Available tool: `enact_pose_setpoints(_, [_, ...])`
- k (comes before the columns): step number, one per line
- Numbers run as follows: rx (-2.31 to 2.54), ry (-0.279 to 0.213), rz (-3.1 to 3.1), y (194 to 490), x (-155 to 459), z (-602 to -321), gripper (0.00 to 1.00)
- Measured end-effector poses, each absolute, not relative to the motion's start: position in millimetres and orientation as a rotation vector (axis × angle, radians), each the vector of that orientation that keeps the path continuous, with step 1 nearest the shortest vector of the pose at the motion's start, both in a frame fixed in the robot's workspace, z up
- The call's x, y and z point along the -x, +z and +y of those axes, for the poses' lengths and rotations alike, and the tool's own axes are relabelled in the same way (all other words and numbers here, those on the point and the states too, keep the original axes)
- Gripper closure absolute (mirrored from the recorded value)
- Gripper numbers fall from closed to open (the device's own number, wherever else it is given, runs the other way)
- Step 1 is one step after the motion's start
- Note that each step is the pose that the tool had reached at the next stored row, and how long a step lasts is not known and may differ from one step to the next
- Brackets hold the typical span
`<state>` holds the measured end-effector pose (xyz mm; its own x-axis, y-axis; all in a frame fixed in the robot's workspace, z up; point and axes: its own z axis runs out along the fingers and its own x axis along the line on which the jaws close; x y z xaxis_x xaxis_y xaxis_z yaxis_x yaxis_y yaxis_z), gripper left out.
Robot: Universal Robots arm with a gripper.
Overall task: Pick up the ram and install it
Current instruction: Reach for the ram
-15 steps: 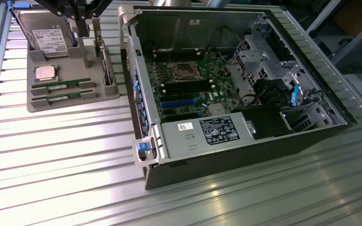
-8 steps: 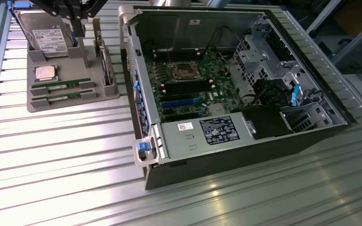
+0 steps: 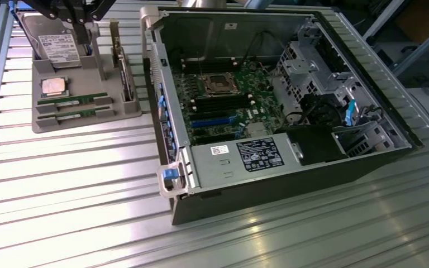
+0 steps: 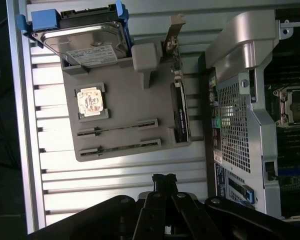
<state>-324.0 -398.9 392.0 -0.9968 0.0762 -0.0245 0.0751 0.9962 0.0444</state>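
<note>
From my station I see the gripper clenched, its two dark fingertips pressed together with nothing between them. In the exterior view it hangs above the hard-drive end of the grey tray, clear of every part.

The tray sits on the ribbed metal desk, and I place everything else from it. Both ram pieces stand on edge in their slots on the tray, side by side and parallel. The inner ram stick is next to the square silver processor. The outer ram stick lies along the tray's edge farthest from the hard drive. Neither is touched by the gripper. The hard drive leans in its cradle at the opposite end of the tray, blue bracket showing in the wrist view. The expansion card stands on edge along the tray's side that faces the computer case.

The case lies open just beside the tray, its motherboard exposed.
</note>
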Motion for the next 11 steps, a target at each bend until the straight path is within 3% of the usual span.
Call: enact_pose_setpoints(11, [-0.118,0.068,3.113,392,338,-399,0.89])
